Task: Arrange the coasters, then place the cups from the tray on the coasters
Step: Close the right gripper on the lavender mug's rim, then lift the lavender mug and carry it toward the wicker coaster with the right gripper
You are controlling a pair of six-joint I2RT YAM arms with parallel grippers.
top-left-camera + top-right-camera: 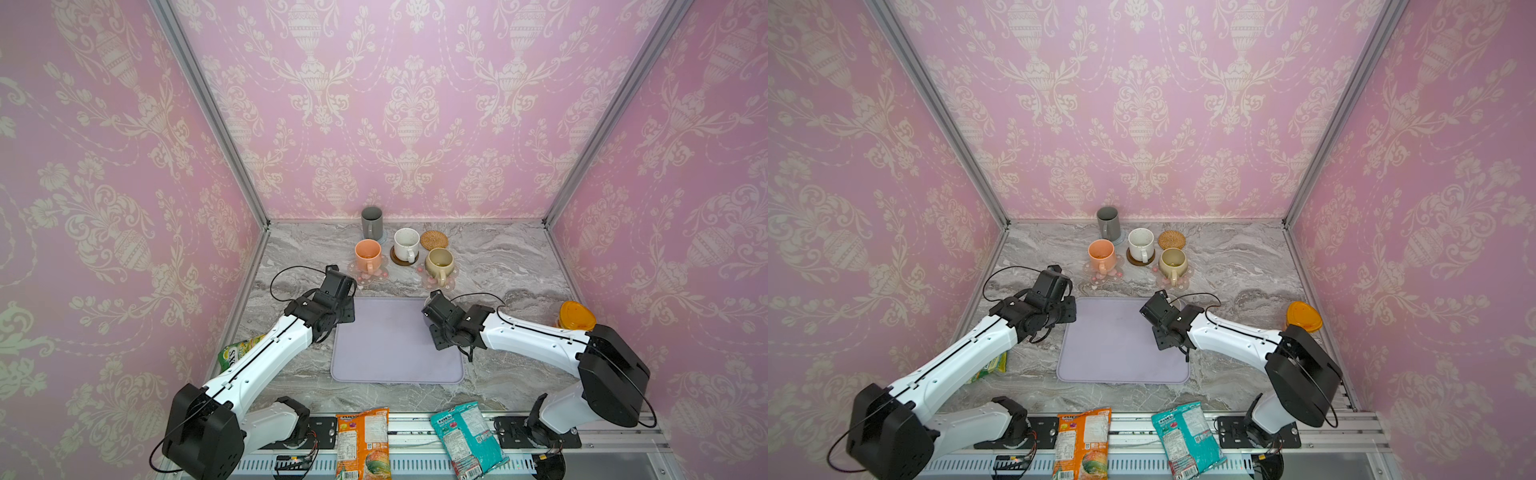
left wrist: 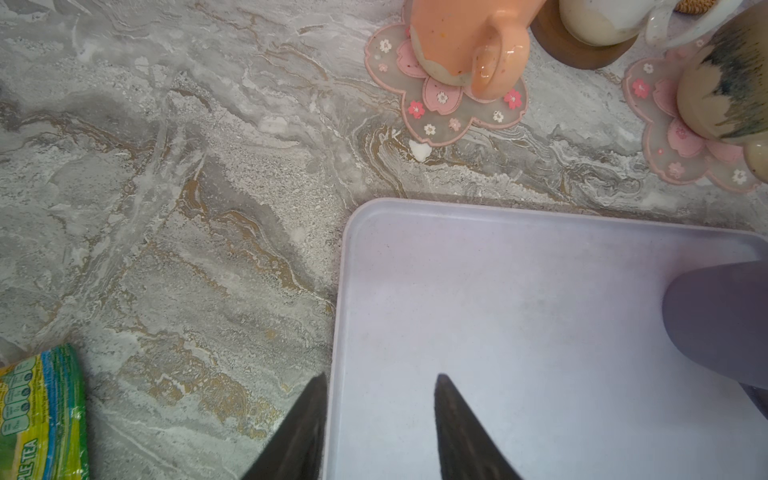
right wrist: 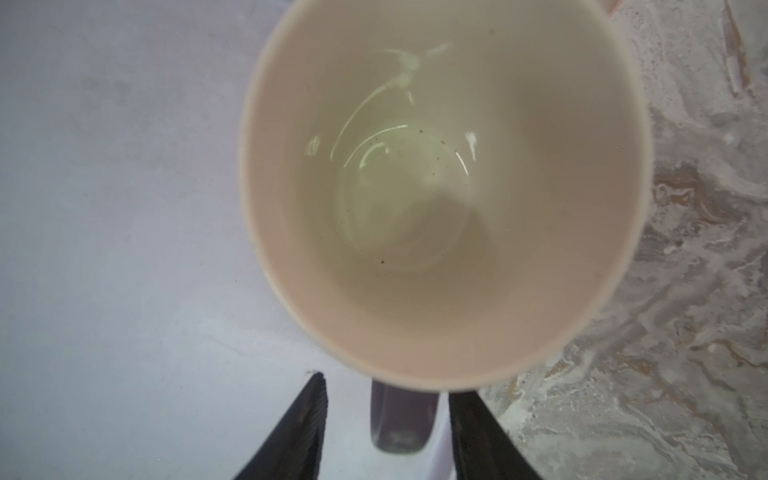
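1. Right tool point(image 3: 386, 384): jaws apart, straddling the handle of the lavender cup point(image 3: 440, 187), which stands on the tray's point(image 1: 374, 353) far right corner.
2. Left tool point(image 2: 380, 376): jaws apart, empty, over the tray's left edge.
3. Grey cup point(image 1: 371, 222), peach cup point(image 1: 368, 253), white cup point(image 1: 406, 244) and beige cup point(image 1: 439, 262) each stand on a coaster beyond the tray; rattan coaster point(image 1: 434, 240) bare.
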